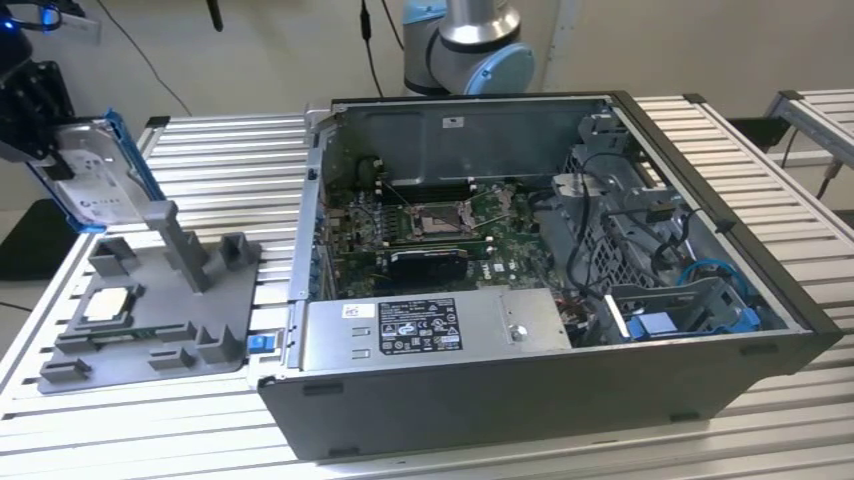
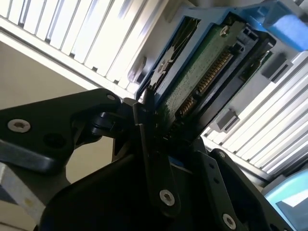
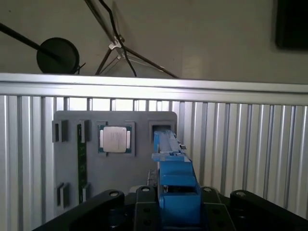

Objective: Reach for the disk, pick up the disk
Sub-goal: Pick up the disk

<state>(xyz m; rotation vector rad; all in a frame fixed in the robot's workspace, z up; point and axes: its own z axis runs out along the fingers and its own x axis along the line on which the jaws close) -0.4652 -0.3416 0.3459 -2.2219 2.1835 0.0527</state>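
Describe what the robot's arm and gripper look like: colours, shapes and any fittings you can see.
The arm is a round silver-grey tube with a light blue cap on its joint. The gripper is matte black, built from flat, rounded link plates joined at pivots with small silver screw heads. Its fingers are slim black bars.

A slatted aluminium table [image 1: 754,170] is backed by a pale wall [image 1: 267,50]. A second slatted table [image 1: 821,102] is placed at the exterior view's right. Beige floor [image 3: 216,38] is recorded in the first wrist view.
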